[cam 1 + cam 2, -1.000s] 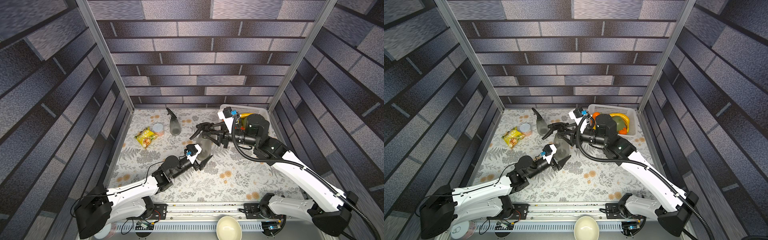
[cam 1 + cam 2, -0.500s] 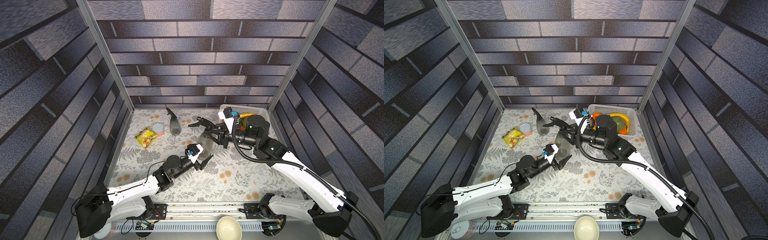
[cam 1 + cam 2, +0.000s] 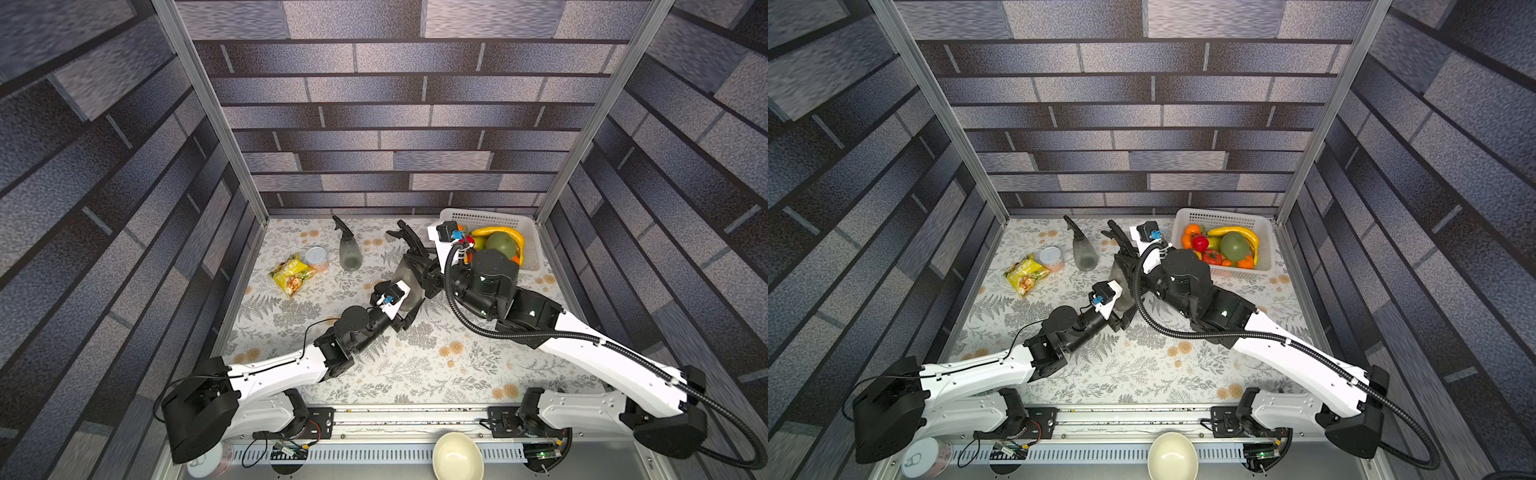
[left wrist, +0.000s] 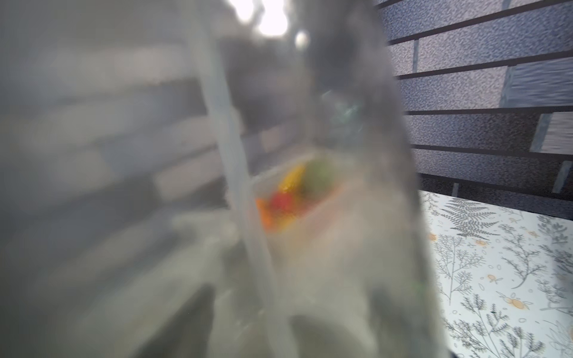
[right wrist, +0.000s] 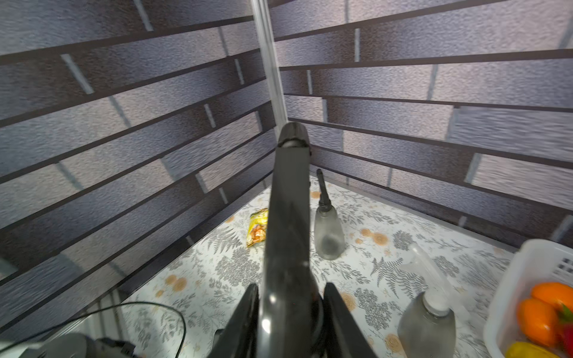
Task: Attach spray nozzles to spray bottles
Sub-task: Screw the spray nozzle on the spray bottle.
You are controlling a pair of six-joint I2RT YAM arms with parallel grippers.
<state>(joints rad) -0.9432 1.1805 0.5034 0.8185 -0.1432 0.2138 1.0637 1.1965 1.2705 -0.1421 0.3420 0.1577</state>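
Your left hand (image 3: 409,311) is clamped on a grey spray bottle (image 3: 404,275). Your right hand (image 5: 291,288) is clamped on the black spray nozzle (image 5: 288,201) at that bottle's top.

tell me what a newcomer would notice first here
The two arms meet mid-table: the left gripper clamps a grey bottle while the right gripper pinches the black nozzle at its top. Next, the white basket of bright fruit in the far right corner stands out against the grey brick walls.
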